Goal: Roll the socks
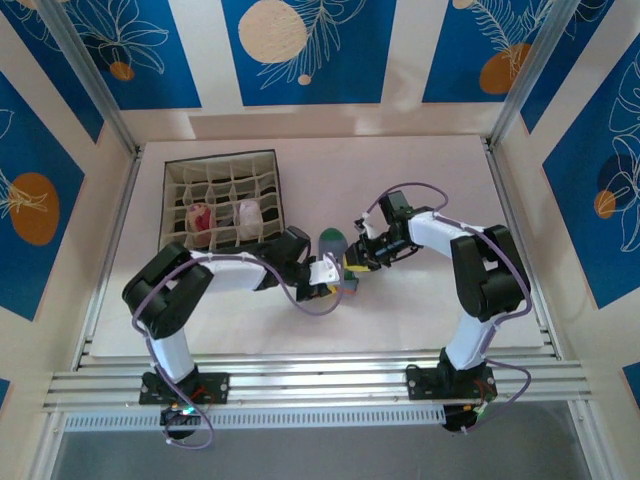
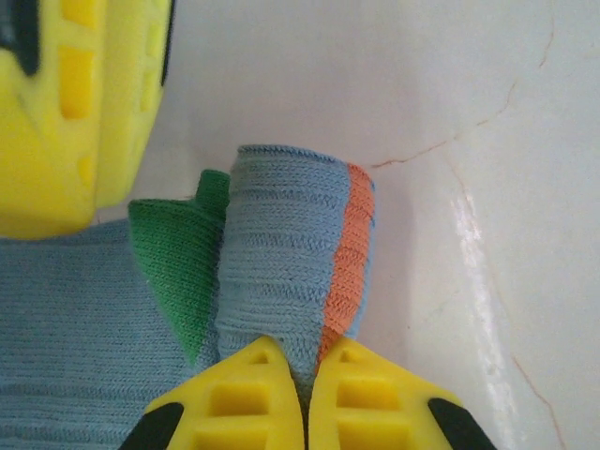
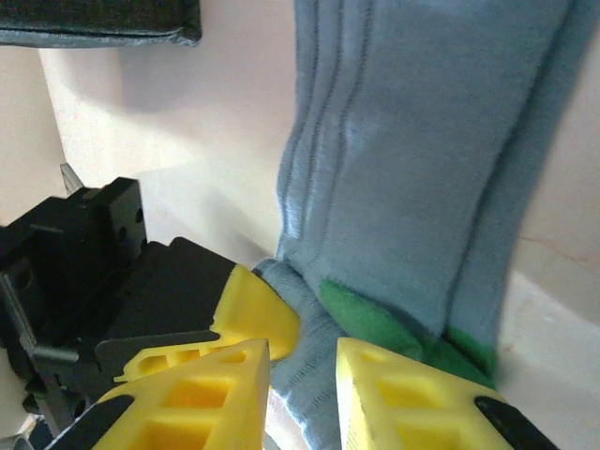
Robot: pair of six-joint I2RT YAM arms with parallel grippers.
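Left wrist cam has the left gripper point(image 2: 307, 380) clamped shut on the rolled end of the grey-blue sock point(image 2: 281, 253) at its fingertips, while the right gripper point(image 3: 303, 375) sits slightly parted with nothing between its jaws.

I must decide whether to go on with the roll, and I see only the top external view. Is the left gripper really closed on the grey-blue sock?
Observer: Yes. In the left wrist view the left gripper is shut on the grey-blue sock, pinching its folded-over part.
Operator: Which end of the sock is folded over?
Observer: The orange cuff runs along one edge of that fold, and the green toe sticks out on the other side.
Operator: And the right gripper?
Observer: In the right wrist view the right gripper is open, with sock fabric lying beneath it.
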